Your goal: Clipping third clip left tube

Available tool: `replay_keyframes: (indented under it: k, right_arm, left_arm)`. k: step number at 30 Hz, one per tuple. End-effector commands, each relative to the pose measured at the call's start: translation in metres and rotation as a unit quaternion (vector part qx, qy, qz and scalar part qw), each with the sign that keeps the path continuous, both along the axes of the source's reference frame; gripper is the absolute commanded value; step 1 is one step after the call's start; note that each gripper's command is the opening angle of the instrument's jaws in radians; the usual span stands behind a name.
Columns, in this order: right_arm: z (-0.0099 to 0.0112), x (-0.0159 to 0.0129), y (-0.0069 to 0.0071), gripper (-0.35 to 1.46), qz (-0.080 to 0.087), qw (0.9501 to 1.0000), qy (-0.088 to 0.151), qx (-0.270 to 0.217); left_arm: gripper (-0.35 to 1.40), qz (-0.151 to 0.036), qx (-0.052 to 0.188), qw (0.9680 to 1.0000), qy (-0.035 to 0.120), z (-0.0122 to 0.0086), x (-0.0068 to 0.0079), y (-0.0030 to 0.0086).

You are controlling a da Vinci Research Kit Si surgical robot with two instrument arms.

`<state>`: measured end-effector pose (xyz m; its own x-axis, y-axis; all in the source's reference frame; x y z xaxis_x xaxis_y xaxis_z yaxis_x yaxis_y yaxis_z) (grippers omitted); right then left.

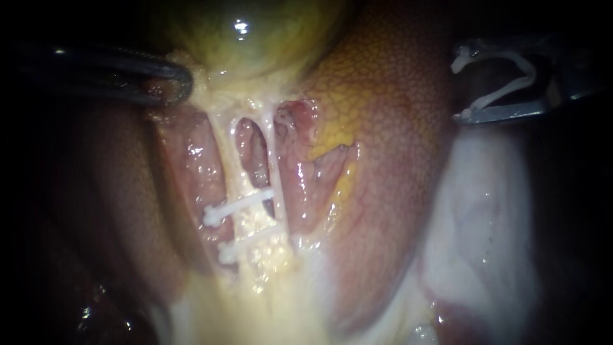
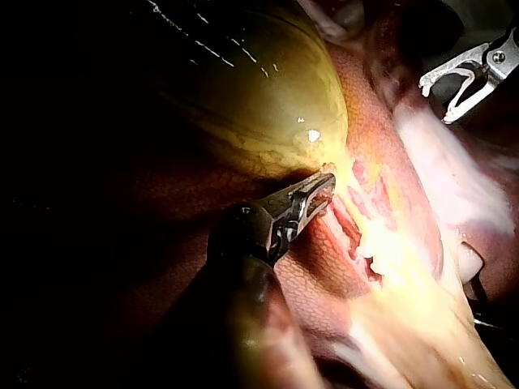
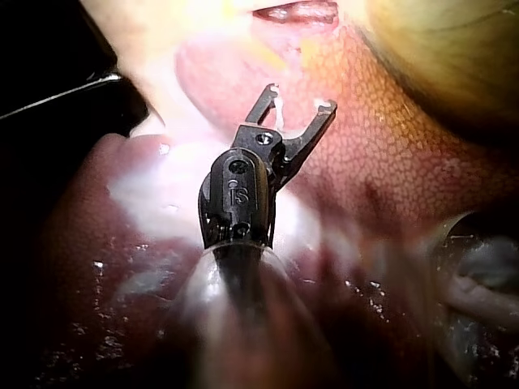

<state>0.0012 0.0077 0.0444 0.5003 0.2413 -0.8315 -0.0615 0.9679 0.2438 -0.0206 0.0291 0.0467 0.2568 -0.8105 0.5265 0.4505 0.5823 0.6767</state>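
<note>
The left instrument (image 1: 175, 83) reaches in along a dark, near-level shaft. Its slim, ridged metal jaws stand narrow and pinch the pale tissue at the neck of the gallbladder (image 1: 242, 32). From its own wrist camera, the jaw tips (image 2: 324, 188) lie right against the gallbladder's lower edge.

The right instrument (image 1: 458, 89) hangs well to the side of the gallbladder, over the liver (image 1: 396, 128), touching no tissue. Its forked metal jaws stand wide apart and cradle a loaded clip (image 1: 504, 92), a thin white bent strip that meets both jaw tips.

The gallbladder is a smooth, glossy, yellow-green dome. The liver is reddish-brown with a fine pebbled grain.

Below the gallbladder's neck, two thin whitish cords run down side by side through wet pink tissue. The left tube (image 1: 228, 160) is the one nearer the left instrument, and the right tube (image 1: 273, 160) lies just beside it. Farther from the gallbladder, an upper clip (image 1: 239, 206) and a lower clip (image 1: 242, 243) lie across the left tube. Both are white, straight and slightly tilted.
</note>
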Motion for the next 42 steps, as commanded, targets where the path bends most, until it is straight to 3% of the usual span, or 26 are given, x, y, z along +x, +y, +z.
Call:
replay_keyframes:
  k: [1, 18, 34, 42]
  right_arm:
    - [0.0000, 0.0003, -0.0001, 0.43, 0.000, 1.0000, 0.002, 0.004]
    - [0.0006, 0.0070, -0.0039, 0.43, -0.010, 0.9971, 0.039, 0.065]
    - [0.0030, 0.0118, -0.0071, 0.43, -0.018, 0.9901, 0.059, 0.126]
    - [0.0038, 0.0135, -0.0080, 0.43, -0.022, 0.9860, 0.073, 0.149]
  left_arm:
    - [-0.35, 0.000, 0.000, 1.0000, 0.000, 0.0001, 0.0000, 0.0000]
    - [-0.35, -0.002, -0.001, 1.0000, 0.002, -0.0001, -0.0005, -0.0004]
    - [-0.35, -0.005, -0.002, 1.0000, 0.004, -0.0003, -0.0007, -0.0007]
    - [-0.35, -0.005, -0.001, 1.0000, 0.004, -0.0005, -0.0009, -0.0009]
